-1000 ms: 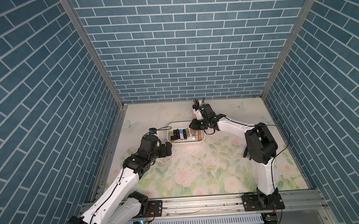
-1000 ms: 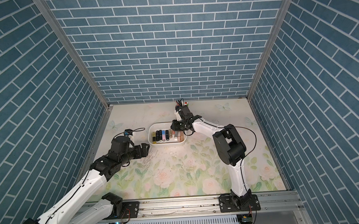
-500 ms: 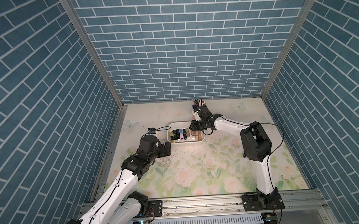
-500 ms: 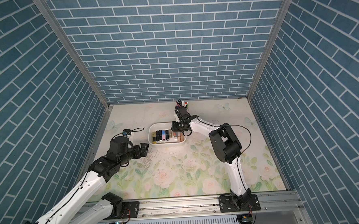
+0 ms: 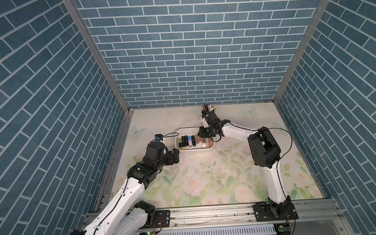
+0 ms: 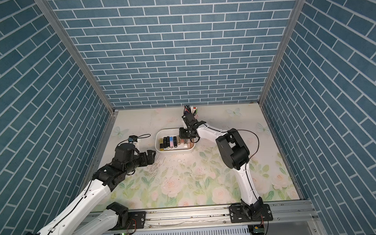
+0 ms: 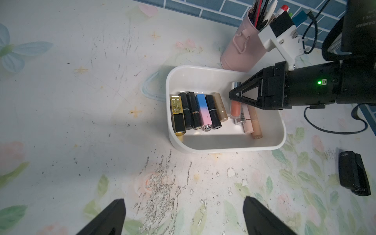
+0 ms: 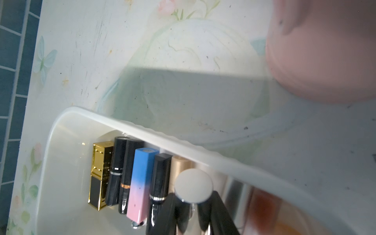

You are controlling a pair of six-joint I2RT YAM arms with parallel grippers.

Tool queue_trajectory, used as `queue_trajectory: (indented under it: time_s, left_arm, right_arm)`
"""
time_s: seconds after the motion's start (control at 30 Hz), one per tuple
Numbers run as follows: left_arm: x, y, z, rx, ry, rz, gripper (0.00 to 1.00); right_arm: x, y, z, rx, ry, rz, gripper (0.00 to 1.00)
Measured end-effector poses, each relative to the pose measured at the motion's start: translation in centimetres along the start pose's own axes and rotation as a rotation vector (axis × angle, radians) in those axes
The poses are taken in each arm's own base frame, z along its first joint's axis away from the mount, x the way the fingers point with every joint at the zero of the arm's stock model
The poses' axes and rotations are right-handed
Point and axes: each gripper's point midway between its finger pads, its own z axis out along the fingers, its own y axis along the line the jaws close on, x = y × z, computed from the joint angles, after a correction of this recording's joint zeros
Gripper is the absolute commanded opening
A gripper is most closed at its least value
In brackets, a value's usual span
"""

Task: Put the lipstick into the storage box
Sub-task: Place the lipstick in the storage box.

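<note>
Peach lipstick (image 7: 235,107) — in white storage box (image 7: 223,143)

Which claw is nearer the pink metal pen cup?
Right. The right claw, gripping a peach gloss tube in the white plastic storage box, is beside the pink pen cup; the left claw hovers short of the box.

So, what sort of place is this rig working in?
Probably a staged robot test cell dressed as a vanity: blue brick-print wall panels enclose a floral tabletop, an aluminium rail runs along the front, and a white storage box of lipsticks sits by a pink pen cup.
</note>
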Motion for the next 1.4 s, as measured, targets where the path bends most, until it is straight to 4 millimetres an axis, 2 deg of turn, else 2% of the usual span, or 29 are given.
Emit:
queue_trajectory:
  time_s: [0.13,0.53,1.0,1.23,1.4]
  left_arm:
    - [0.0,0.0,0.0,0.0,0.0,0.0,0.97]
    - [0.0,0.0,0.0,0.0,0.0,0.0,0.97]
    - [-0.1,0.0,-0.1,0.001,-0.003,0.0,0.97]
    - [-0.1,0.0,-0.1,0.003,-0.006,0.0,0.97]
    - [-0.1,0.0,-0.1,0.003,-0.007,-0.001,0.97]
  right_arm:
    - [0.3,-0.3,0.5,0.007,0.01,0.002,0.16]
    - [0.3,-0.4,0.6,0.011,0.01,0.002,0.31]
    - [0.3,-0.1,0.4,0.007,0.009,0.0,0.41]
    - [-0.3,0.4,-0.8,0.001,-0.004,-0.003,0.43]
    - [-1.8,2.2,-3.6,-0.04,-0.05,-0.017,0.45]
